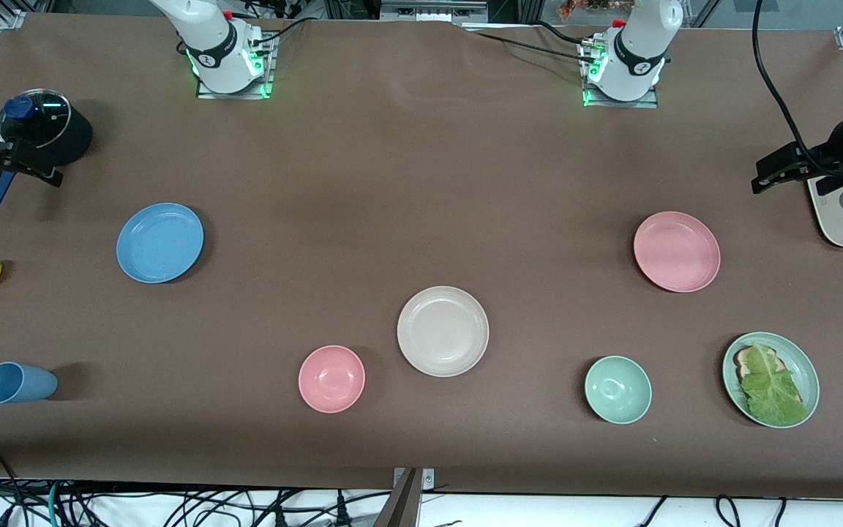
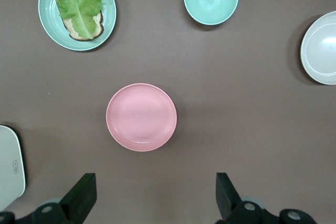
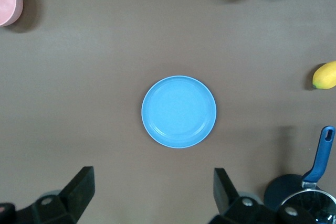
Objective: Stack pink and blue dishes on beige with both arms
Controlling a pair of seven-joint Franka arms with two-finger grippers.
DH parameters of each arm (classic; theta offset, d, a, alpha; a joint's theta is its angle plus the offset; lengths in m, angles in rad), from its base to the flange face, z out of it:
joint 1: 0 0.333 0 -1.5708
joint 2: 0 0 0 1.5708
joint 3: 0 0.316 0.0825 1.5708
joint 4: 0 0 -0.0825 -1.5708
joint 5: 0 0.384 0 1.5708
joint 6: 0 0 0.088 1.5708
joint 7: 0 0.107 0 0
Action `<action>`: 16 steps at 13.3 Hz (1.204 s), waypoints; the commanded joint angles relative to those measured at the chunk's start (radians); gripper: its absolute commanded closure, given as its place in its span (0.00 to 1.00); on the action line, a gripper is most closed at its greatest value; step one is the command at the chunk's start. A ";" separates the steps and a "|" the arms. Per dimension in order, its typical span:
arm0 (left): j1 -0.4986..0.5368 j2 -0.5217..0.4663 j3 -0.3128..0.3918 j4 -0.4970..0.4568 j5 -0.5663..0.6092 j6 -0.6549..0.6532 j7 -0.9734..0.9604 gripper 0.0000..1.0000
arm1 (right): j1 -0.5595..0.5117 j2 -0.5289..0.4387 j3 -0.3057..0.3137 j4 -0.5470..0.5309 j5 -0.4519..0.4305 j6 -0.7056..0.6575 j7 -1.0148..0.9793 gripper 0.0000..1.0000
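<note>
Pink plate centre frame, blue plate likewise | both grippers spread, empty | grip rims squarely, stack onto beige plate.

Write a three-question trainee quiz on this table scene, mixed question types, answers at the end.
1. True or false: the shallow round matte pink plate already rests on the shallow round matte beige plate.
2. Which lies nearer the front camera: A) the shallow round matte blue plate, B) the small deep pink bowl?
3. Fill in: the left gripper and the right gripper both stand ____.

Key: 1 false; 2 B; 3 open.
</note>
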 commanded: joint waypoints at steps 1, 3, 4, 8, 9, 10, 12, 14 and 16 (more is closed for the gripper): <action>0.001 -0.001 0.000 0.007 -0.018 -0.011 0.002 0.00 | 0.004 -0.009 0.002 -0.004 0.009 -0.002 0.011 0.00; 0.002 -0.003 -0.002 0.006 -0.018 -0.011 0.004 0.00 | 0.004 -0.009 0.002 -0.004 0.009 -0.003 0.010 0.00; 0.003 -0.001 0.000 0.007 -0.018 -0.011 0.004 0.00 | 0.004 -0.009 0.002 -0.004 0.009 -0.002 0.010 0.00; 0.002 -0.001 0.000 0.007 -0.018 -0.011 0.004 0.00 | 0.004 -0.009 0.002 -0.004 0.009 -0.003 0.008 0.00; 0.002 -0.001 0.000 0.009 -0.018 -0.011 0.004 0.00 | 0.004 -0.009 0.002 -0.004 0.009 -0.003 0.007 0.00; 0.002 -0.001 -0.002 0.009 -0.018 -0.011 0.004 0.00 | 0.004 -0.009 0.002 -0.004 0.009 -0.003 0.004 0.00; 0.002 -0.001 0.000 0.009 -0.018 -0.011 0.004 0.00 | 0.004 -0.009 0.002 -0.004 0.007 -0.003 -0.001 0.00; 0.003 -0.001 0.000 0.010 -0.018 -0.009 0.004 0.00 | 0.004 -0.009 0.002 -0.004 0.009 -0.003 -0.003 0.00; 0.002 0.010 0.000 0.009 -0.018 -0.011 -0.001 0.00 | 0.004 -0.009 0.001 -0.004 0.007 -0.003 -0.003 0.00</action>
